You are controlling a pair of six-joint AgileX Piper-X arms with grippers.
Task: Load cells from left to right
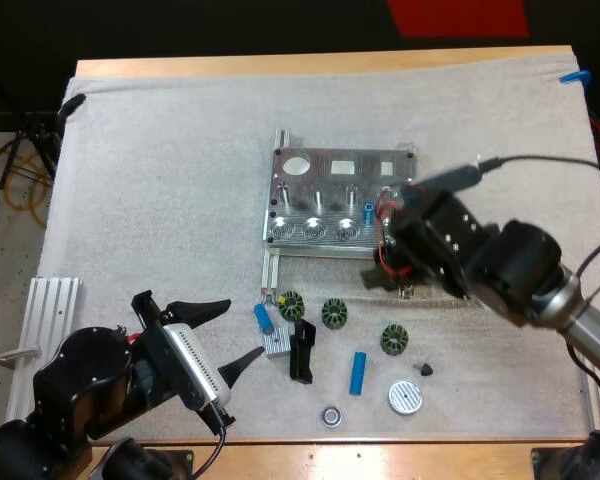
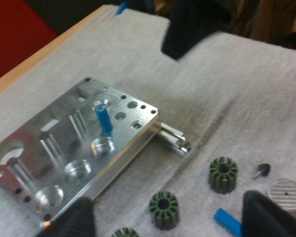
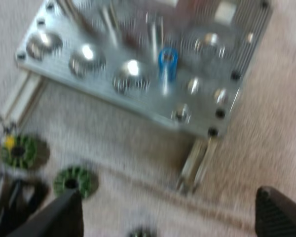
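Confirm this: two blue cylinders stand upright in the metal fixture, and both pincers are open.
Not quite. Only one blue cylinder stands upright in the metal fixture, as the left wrist view shows. The rest holds: the left pincer and right pincer are both open.

a grooved silver metal fixture plate (image 1: 325,205) sits mid-mat, my right gripper (image 1: 378,268) at its right end. nearer, one bright blue cylinder (image 1: 264,318) lies beside a ribbed silver block (image 1: 277,343); my left gripper (image 1: 230,335) stands spread nearby.
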